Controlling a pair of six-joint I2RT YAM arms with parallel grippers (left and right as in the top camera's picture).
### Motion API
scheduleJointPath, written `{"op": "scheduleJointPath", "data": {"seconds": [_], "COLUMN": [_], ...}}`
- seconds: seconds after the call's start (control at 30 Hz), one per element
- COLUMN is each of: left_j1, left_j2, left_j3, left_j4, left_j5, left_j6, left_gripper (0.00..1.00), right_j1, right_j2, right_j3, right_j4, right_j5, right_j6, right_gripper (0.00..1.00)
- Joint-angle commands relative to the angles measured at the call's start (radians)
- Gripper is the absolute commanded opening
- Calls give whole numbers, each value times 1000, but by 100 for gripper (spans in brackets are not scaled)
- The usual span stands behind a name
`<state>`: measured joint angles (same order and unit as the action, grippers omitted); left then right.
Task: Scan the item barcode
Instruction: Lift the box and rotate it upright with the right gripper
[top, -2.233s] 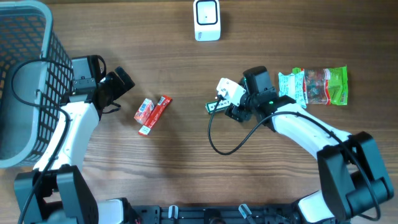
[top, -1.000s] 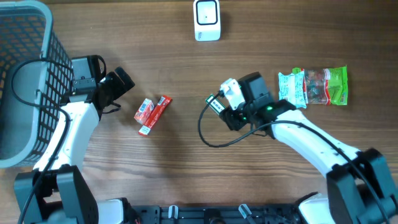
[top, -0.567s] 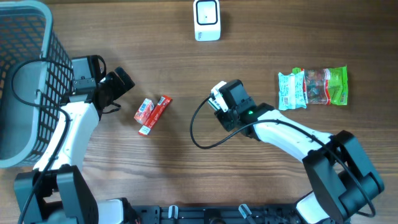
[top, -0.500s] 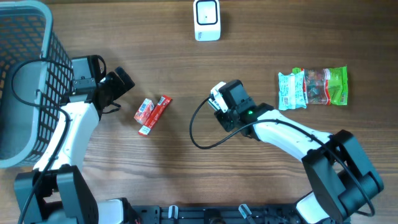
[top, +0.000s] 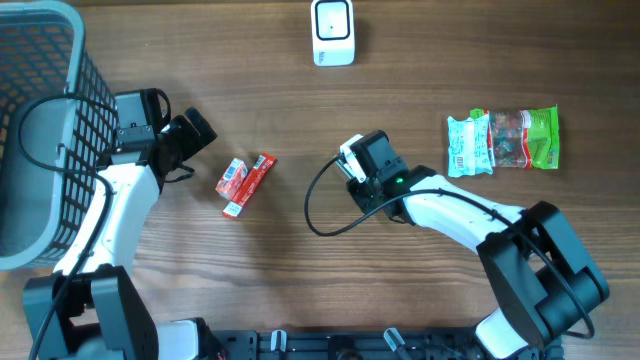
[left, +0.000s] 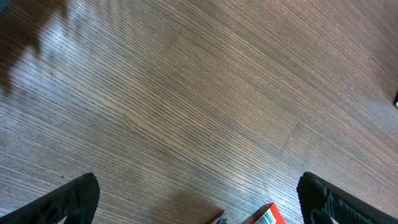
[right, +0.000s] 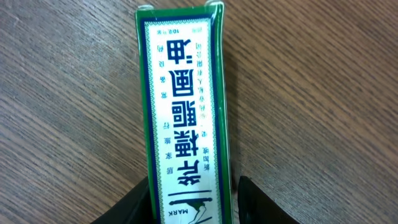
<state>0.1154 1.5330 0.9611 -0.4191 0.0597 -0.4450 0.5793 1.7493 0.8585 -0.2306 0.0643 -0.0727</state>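
A long green box (right: 183, 93) with a white label of Chinese print lies flat on the wood table. My right gripper (right: 193, 208) straddles its near end, one black finger by each long side, not yet shut on it. In the overhead view the right gripper (top: 350, 168) covers most of the box at the table's middle. The white barcode scanner (top: 332, 32) stands at the far edge, well beyond the box. My left gripper (top: 198, 132) is open over bare wood, apart from a red and white packet (top: 245, 183). The left wrist view shows that packet's corner (left: 270, 216) between the wide jaws.
A grey wire basket (top: 40, 130) fills the left edge beside the left arm. Two snack bags (top: 502, 140), green and white, lie at the right. A black cable (top: 325, 215) loops on the table below the right wrist.
The right wrist has swung left and turned over the green box, and its fingers have drawn in toward the box's sides. The left arm and red packet have not moved.
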Motion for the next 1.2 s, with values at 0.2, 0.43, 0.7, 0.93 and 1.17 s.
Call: {"op": "scheduleJointPath", "data": {"seconds": [0.2, 0.43, 0.7, 0.93, 1.17], "left_j1": [5, 5, 5, 5, 5], "left_j2": [-14, -14, -14, -14, -14], "left_j3": [2, 2, 2, 2, 2], "left_j4": [2, 2, 2, 2, 2], "left_j5": [-9, -9, -9, -9, -9], "left_j6": [19, 19, 19, 19, 19], "left_gripper": [100, 100, 100, 100, 100], "right_j1": [8, 135, 519, 683, 727], "right_j2": [-72, -218, -218, -218, -218], "right_j3": [10, 11, 11, 11, 11], "right_j4": [8, -23, 192, 602, 1276], "right_j5": [53, 459, 1354, 1456, 1455], "right_j6": [-31, -159, -547, -1079, -1792], "right_gripper": [28, 25, 26, 22, 18]}}
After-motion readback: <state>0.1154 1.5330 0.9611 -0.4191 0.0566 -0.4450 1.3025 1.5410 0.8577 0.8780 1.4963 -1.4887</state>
